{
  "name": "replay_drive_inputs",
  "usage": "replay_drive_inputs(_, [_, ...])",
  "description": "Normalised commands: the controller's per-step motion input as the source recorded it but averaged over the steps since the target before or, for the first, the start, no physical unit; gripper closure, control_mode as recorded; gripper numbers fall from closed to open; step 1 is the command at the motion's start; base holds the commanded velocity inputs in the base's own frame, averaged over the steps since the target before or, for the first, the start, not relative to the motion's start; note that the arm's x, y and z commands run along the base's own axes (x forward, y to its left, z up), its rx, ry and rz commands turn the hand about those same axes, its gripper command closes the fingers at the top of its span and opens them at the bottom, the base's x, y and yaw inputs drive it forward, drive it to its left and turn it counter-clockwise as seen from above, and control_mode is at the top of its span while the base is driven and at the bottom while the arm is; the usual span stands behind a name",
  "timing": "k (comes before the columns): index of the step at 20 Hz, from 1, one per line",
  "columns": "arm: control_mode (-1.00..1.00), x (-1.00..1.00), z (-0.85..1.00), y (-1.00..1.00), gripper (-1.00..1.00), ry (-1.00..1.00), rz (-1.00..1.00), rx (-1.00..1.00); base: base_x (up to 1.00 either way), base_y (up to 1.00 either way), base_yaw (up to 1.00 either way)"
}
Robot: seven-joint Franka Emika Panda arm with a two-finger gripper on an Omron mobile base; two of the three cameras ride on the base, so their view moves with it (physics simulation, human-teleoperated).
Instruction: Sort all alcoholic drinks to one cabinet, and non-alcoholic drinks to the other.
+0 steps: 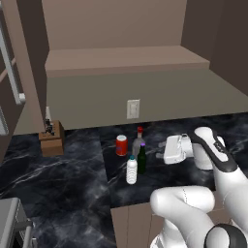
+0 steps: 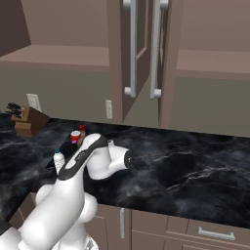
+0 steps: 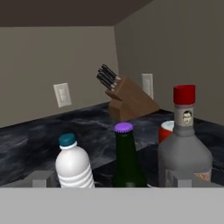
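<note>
The four drinks stand upright in a tight cluster on the black marble counter, toward its back wall: the dark green bottle with the purple cap just beside the small white bottle, the red-capped grey bottle and red can behind them. The gripper hovers near the green bottle, jaws spread wide and grasping nothing. A wooden knife block sits well apart at the counter's back left corner.

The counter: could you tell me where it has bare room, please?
Bare black marble counter right of the arm, below the open cabinet doors; also between knife block and red can. Crowded where can, both tall bottles and water bottle cluster.
</note>
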Motion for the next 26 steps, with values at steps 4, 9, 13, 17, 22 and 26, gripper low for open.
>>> replay_drive_inputs(4, [-1.0, 0.0, -0.12, 0.12, -1.0, 0.0, 0.0, 0.0, 0.0, 0.0, 0.0])
replay_drive_inputs(9, [-1.0, 0.05, -0.02, 0.14, -1.0, 0.0, 0.0, 0.0, 0.0, 0.0, 0.0])
replay_drive_inputs(13, [-1.0, 0.08, -0.02, 0.16, -1.0, 0.0, 0.0, 0.0, 0.0, 0.0, 0.0])
replay_drive_inputs(17, [-1.0, 0.08, -0.04, 0.15, -1.0, 0.0, 0.0, 0.0, 0.0, 0.0, 0.0])
replay_drive_inputs(22, [-1.0, 0.08, -0.07, 0.09, -1.0, 0.0, 0.0, 0.0, 0.0, 0.0, 0.0])
replay_drive_inputs(26, [-1.0, 0.1, -0.12, 0.0, -1.0, 0.0, 0.0, 0.0, 0.0, 0.0, 0.0])
